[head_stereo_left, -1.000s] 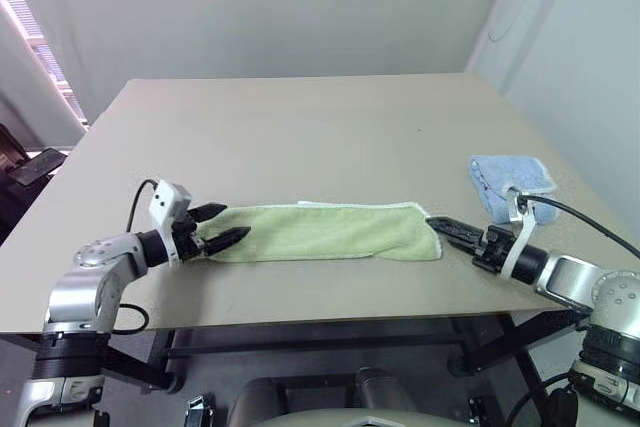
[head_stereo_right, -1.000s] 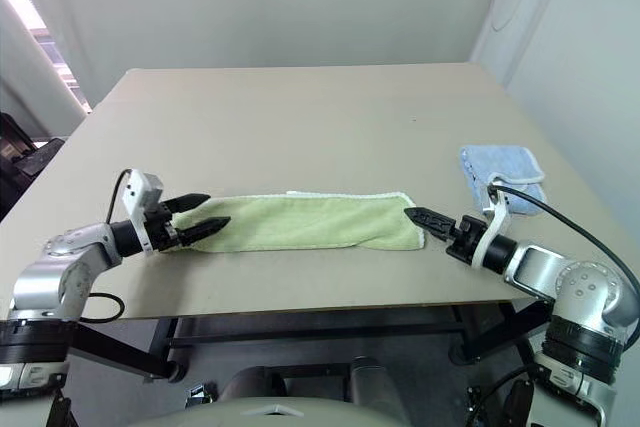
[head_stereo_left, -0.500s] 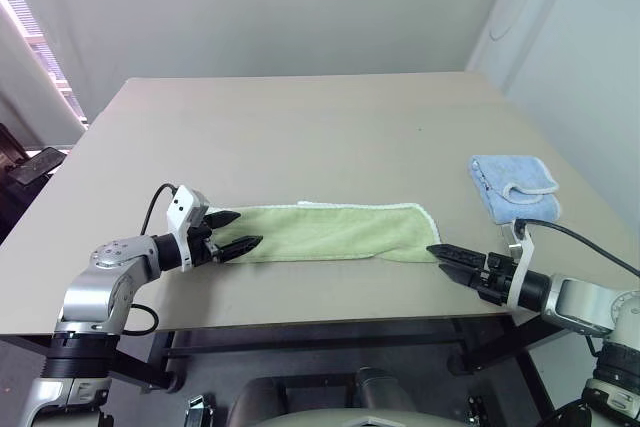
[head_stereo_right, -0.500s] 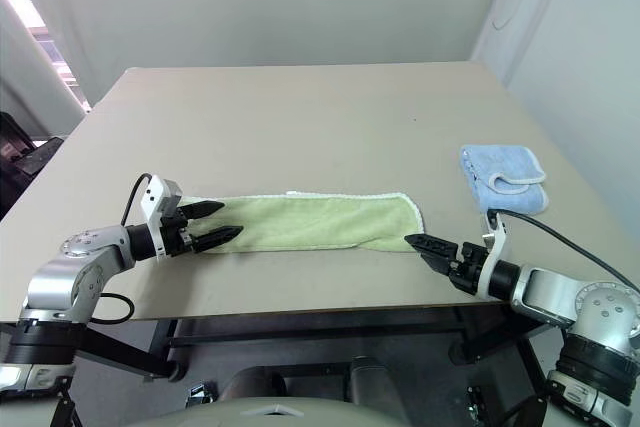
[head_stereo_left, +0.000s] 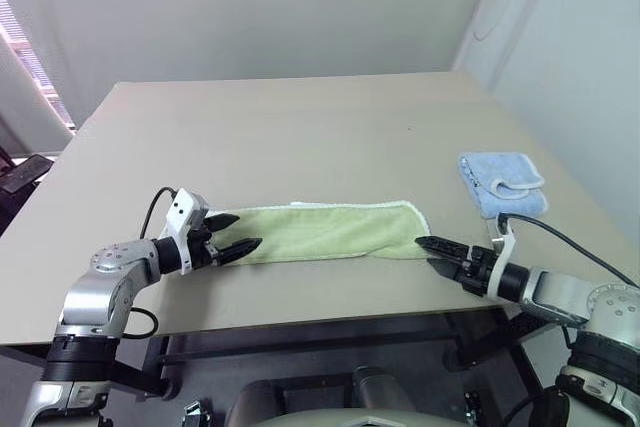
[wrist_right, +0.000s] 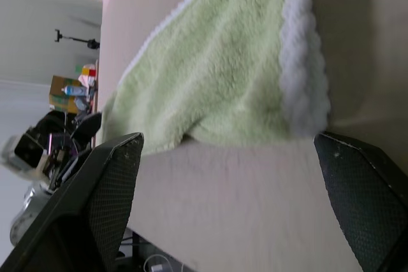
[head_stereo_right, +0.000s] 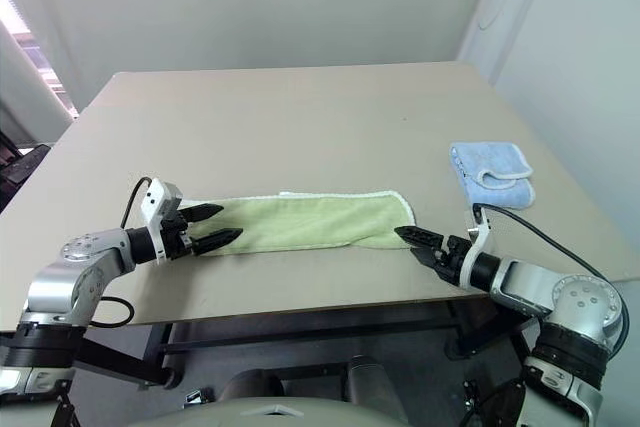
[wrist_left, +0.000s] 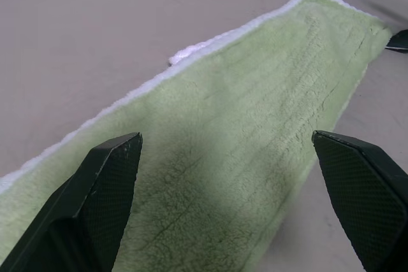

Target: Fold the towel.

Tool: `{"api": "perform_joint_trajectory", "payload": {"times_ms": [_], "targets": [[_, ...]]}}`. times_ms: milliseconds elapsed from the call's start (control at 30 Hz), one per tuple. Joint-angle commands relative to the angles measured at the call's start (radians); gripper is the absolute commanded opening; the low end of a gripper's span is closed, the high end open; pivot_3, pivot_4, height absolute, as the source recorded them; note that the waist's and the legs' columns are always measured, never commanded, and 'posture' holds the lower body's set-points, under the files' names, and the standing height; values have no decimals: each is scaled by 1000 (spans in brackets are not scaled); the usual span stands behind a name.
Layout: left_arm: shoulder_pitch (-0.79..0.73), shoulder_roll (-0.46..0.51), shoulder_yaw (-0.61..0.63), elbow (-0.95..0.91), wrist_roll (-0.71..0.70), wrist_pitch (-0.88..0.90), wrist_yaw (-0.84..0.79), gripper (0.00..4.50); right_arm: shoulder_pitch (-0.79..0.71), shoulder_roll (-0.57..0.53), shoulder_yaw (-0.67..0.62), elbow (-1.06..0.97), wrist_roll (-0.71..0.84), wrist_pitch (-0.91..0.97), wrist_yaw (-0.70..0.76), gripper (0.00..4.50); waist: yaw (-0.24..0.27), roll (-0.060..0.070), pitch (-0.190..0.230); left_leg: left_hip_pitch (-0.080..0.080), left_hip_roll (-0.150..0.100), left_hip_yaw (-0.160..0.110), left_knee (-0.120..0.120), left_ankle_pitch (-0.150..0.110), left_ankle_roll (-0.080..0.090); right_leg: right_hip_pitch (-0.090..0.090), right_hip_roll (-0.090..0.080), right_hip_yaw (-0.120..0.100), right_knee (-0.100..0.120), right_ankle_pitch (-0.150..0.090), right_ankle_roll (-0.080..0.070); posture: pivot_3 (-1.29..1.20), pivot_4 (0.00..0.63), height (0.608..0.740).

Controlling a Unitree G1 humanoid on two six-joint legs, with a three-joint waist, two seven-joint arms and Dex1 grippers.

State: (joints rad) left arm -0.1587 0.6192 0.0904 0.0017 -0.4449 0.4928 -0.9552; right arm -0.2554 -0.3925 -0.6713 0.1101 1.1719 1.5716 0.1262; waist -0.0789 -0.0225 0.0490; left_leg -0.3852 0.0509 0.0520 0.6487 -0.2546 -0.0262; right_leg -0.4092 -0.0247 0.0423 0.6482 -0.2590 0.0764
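The towel [head_stereo_left: 330,230], light green with white edging, lies as a long narrow strip across the table near its front edge. My left gripper [head_stereo_left: 232,234] is open at the strip's left end, with one finger [wrist_left: 108,189] on each side of the green cloth [wrist_left: 242,144]. At the other end, my right gripper [head_stereo_left: 432,250] is open and held low just off the towel's front right corner. Its fingers [wrist_right: 108,189] frame the white-edged end [wrist_right: 223,74] without touching it.
A smaller light blue cloth [head_stereo_left: 500,182] with white trim lies folded at the table's right side, behind my right arm. The tan table [head_stereo_left: 300,137] stretches bare behind the towel. Its front edge runs just below both grippers, and a wall stands close on the right.
The view has shifted a little. My right gripper has sunk toward the tabletop, rolled, and edged left to the towel's front right corner. The left gripper has moved slightly right, and the towel has stayed put.
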Motion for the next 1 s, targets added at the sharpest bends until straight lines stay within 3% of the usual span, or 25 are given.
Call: {"api": "perform_joint_trajectory", "payload": {"times_ms": [33,367,400,567,767,867,1000], "targets": [[2,11,11,-43,-1,-10,6,4500,-6,9,24,-13,-47,-46,-16,3903,1,0,0,0,0,0,0,0,0,0,0,0,0,0,0,0,0,729],[-3,17,21,-26,3,-19,17,4500,-51,29,-3,38,-73,-84,-26,216,5,1,0,-4,-1,0,-3,0,0,-4,0,0,0,1,-1,0,0,729],[-5,17,19,-23,3,-19,18,4500,-56,31,-14,44,-67,-81,-30,42,5,1,0,-4,-1,0,-3,0,0,-4,0,0,0,1,-1,0,0,729],[-9,20,14,-9,16,-28,22,4500,-36,1,-41,36,-27,-42,11,42,8,1,1,-4,-1,0,-2,0,0,-4,0,0,-1,0,0,0,0,729],[-13,33,23,9,25,-37,14,4500,-36,-188,-57,40,17,-4,181,42,11,5,3,-7,-3,0,-3,-1,1,-6,-1,1,-2,0,-1,0,0,729],[-18,39,26,17,23,-40,14,4500,-74,-273,-26,8,64,32,274,42,8,5,3,-7,-3,0,-3,-1,1,-6,-1,1,-2,0,0,0,0,729],[-21,41,23,19,23,-39,17,4500,-167,-300,72,-58,96,42,334,42,7,5,3,-5,-2,0,-3,-1,1,-5,1,1,-1,-1,1,0,0,729]]}}
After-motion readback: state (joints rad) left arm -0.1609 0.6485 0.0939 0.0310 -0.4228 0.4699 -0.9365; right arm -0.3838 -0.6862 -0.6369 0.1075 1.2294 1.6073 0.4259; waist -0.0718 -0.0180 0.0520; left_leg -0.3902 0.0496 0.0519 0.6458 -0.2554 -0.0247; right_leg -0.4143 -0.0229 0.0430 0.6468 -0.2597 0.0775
